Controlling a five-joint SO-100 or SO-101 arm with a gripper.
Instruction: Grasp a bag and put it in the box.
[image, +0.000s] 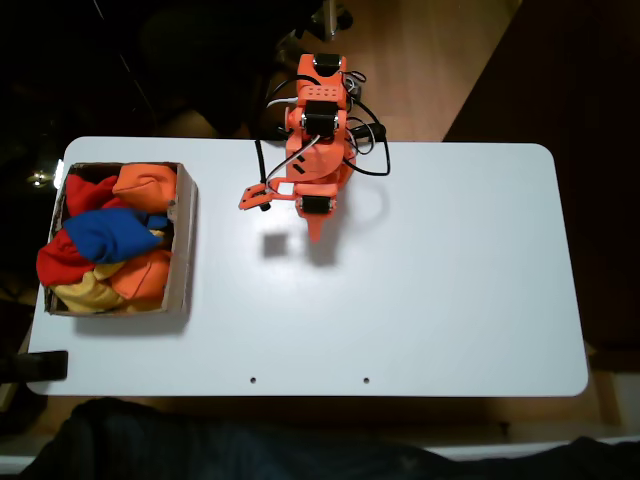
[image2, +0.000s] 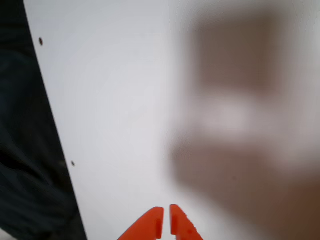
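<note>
The blue bag (image: 105, 232) lies inside the brown cardboard box (image: 183, 232) at the table's left end in the fixed view, on top of orange, red and yellow bean bags. My orange gripper (image: 316, 232) hangs over the middle of the white table, well to the right of the box, folded close to the arm's base. In the wrist view the two orange fingertips (image2: 152, 225) come in from the bottom edge with the gripper (image2: 166, 220) shut and nothing between them; only bare table lies below.
The white table (image: 450, 290) stretches wide to the right and front of the arm. Two small holes (image: 253, 380) sit near its front edge. Black cables (image: 372, 135) loop beside the arm's base. A dark clamp (image: 45, 365) grips the front left corner.
</note>
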